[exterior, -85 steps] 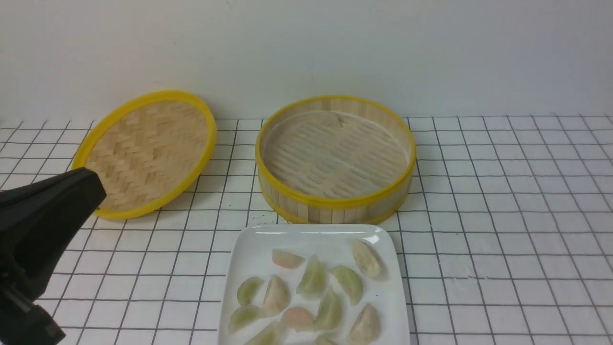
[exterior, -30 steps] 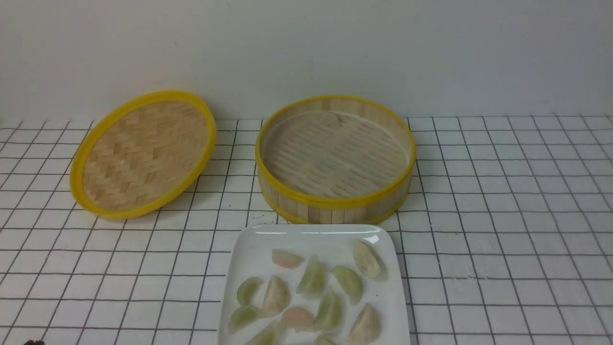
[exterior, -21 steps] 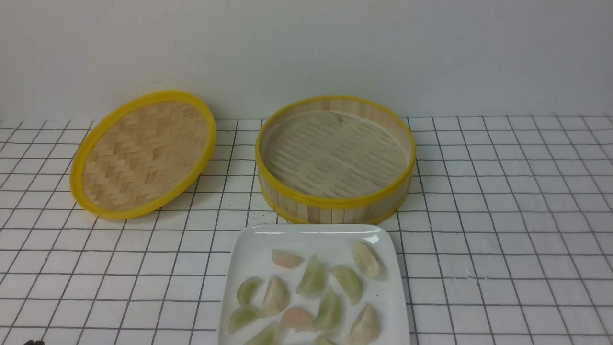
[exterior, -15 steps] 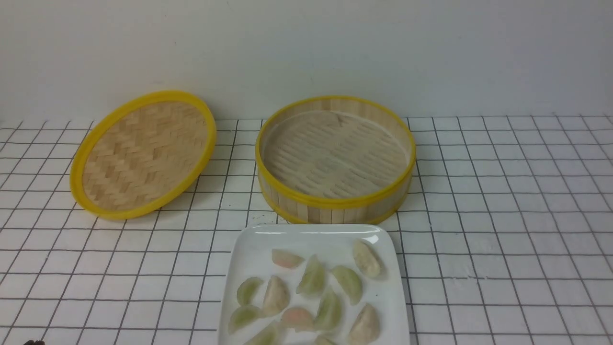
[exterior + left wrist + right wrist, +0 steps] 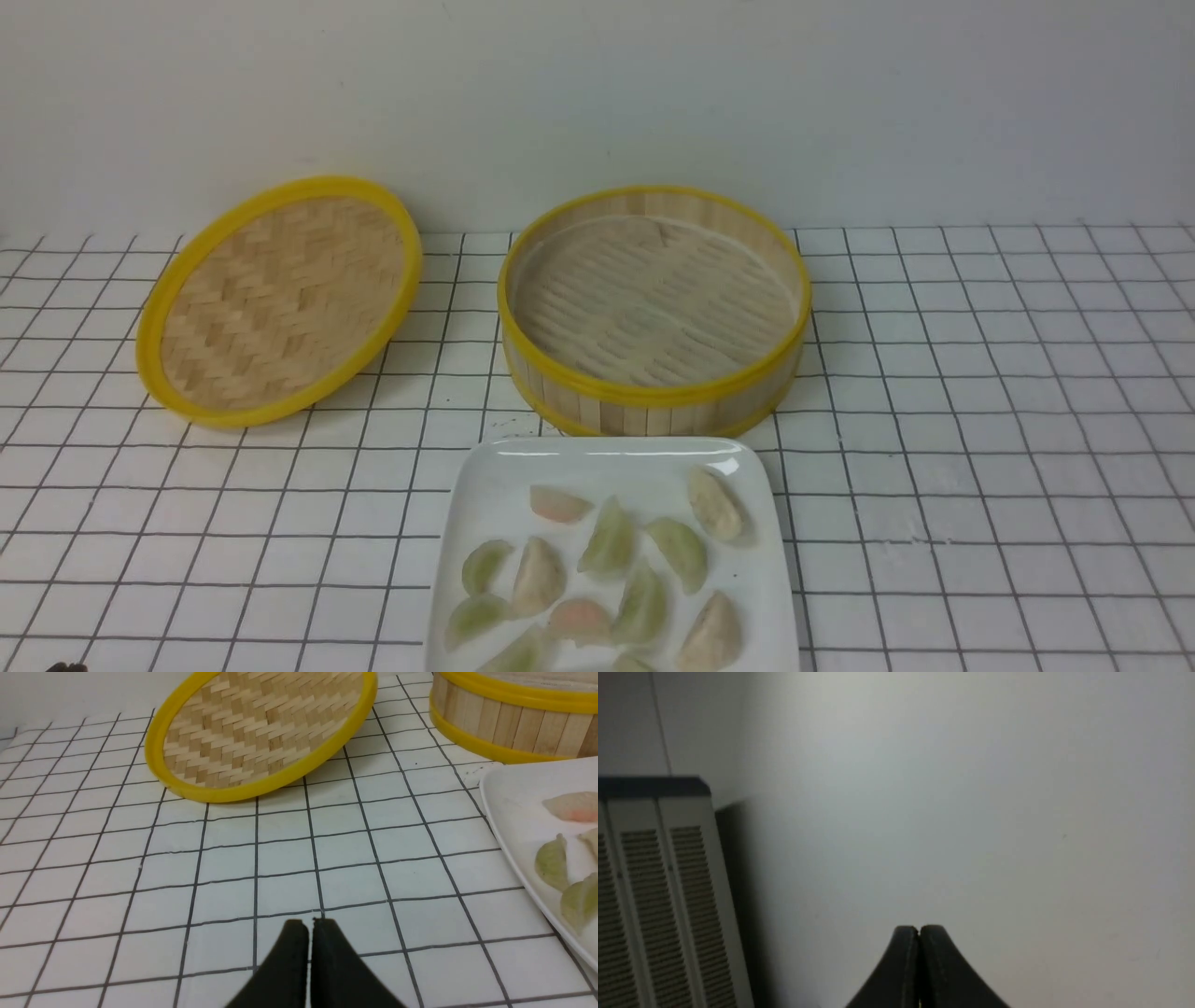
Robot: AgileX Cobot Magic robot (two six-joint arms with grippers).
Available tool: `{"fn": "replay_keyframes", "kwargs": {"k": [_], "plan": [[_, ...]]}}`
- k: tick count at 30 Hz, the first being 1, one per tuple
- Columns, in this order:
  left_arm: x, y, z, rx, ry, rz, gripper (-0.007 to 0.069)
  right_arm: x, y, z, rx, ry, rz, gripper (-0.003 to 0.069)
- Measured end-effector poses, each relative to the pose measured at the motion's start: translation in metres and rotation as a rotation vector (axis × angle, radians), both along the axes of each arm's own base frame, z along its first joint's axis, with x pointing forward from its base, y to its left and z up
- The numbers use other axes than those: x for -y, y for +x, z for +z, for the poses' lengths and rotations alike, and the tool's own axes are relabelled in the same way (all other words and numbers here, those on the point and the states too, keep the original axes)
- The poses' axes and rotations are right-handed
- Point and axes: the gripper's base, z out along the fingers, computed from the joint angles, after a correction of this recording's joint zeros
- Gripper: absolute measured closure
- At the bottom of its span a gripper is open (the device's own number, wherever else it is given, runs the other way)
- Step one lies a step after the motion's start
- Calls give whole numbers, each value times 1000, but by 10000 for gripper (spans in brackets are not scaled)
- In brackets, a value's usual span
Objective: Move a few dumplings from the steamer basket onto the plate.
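The steamer basket (image 5: 653, 308) near the counter's far edge looks empty and the dumplings (image 5: 609, 543) lie on the plate (image 5: 485, 485), so with both arms' fingers (image 5: 295, 952) (image 5: 906, 956) pressed together on nothing, the task seems finished.

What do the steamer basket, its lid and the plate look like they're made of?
Steamer basket: looks like bamboo, with pale upright slats, a slatted floor and matte yellow rims, possibly plastic.
Lid: thin strips woven in a herringbone pattern, probably bamboo, with the same yellow rim.
Plate: glossy white with a bright highlight along the rim; ceramic or melamine, can't tell which.
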Motion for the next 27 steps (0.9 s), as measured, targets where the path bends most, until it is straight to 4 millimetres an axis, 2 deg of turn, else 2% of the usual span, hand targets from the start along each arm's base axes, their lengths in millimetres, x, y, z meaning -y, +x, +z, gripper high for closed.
{"fn": "replay_keyframes", "kwargs": {"k": [5, 15, 17, 20, 22, 25, 27], "plan": [[0, 0, 0, 0, 1, 0, 631, -12, 6, -19, -27, -79, 43, 673], [0, 0, 0, 0, 2, 0, 631, -24, 18, -51, -72, -160, 38, 673], [0, 0, 0, 0, 2, 0, 631, -25, 23, -62, -106, -180, -18, 673], [0, 0, 0, -1, 2, 0, 631, -23, 35, -92, -209, -220, -220, 673], [0, 0, 0, -1, 2, 0, 631, -21, 39, -103, -245, -231, -286, 673], [0, 0, 0, -1, 2, 0, 631, -12, 48, -145, -392, -261, -487, 673], [0, 0, 0, -1, 2, 0, 631, -9, 49, -154, -440, -268, -533, 673]]}}
